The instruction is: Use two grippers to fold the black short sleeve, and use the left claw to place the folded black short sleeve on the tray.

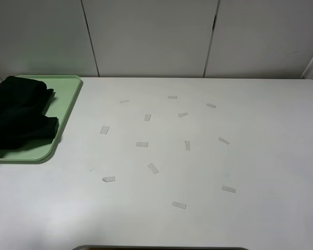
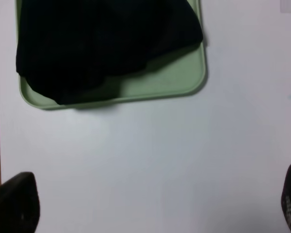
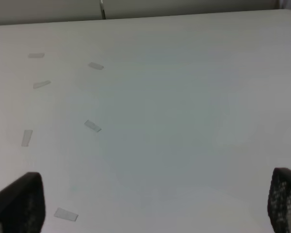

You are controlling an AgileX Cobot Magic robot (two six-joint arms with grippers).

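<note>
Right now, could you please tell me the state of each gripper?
Left gripper: open, holding nothing; the black short sleeve lies on the tray.
Right gripper: open, holding nothing.

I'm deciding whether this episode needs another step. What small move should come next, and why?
Probably none beyond keeping both arms parked clear. The black short sleeve lies bundled on the green tray; the left gripper and right gripper are open and hold nothing. One edge seems to overhang the tray's rim, so a slight nudge inward might tidy it.
</note>
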